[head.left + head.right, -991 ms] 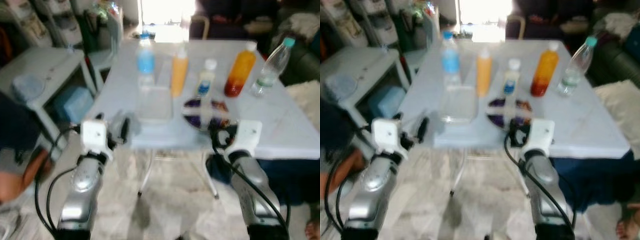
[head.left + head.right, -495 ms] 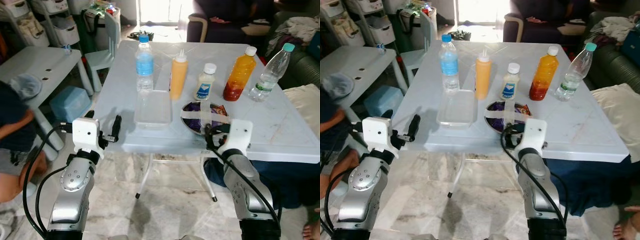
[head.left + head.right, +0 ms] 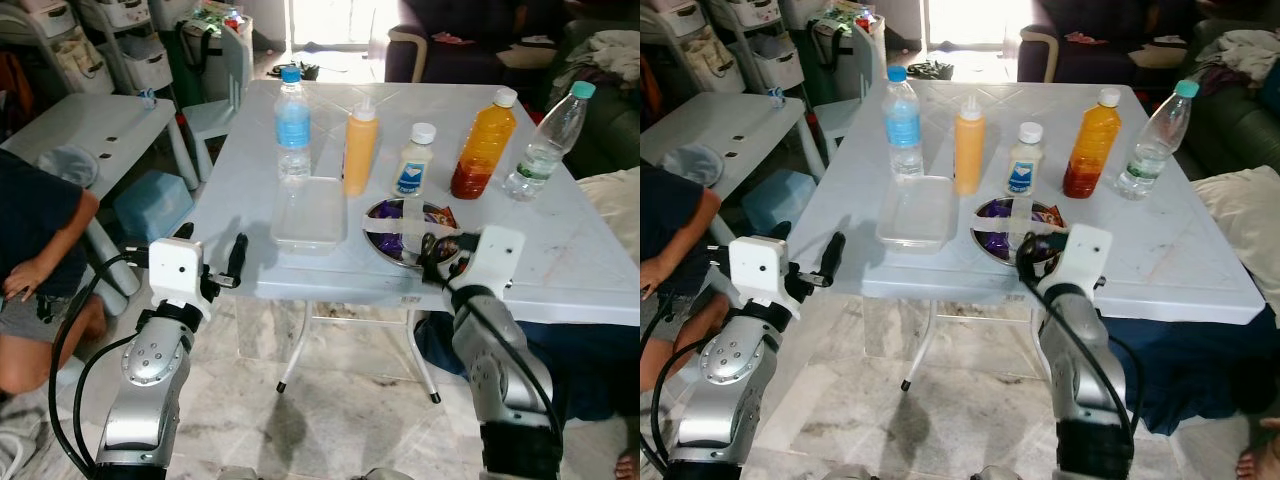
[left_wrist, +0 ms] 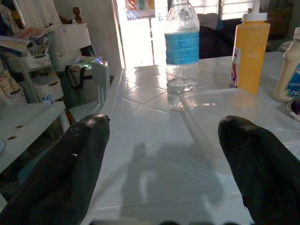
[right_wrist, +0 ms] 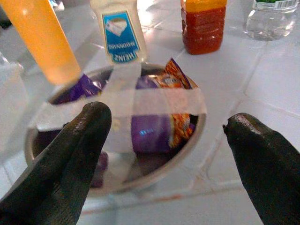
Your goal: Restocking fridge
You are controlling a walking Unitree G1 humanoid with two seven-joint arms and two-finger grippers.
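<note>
The right hand [image 5: 161, 154], fingers spread, faces the taped steel bowl [image 3: 412, 232] at the surface's [image 3: 560, 260] 6 o'clock edge. The left hand [image 4: 164, 164], also spread, faces the clear container [image 3: 310, 212]. A glancing grip could tip the bowl off the edge.

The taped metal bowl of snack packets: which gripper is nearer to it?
Right. The right gripper is open at the rim of the metal bowl, facing it. The left gripper is open off the table's left front edge, short of the clear container.
</note>
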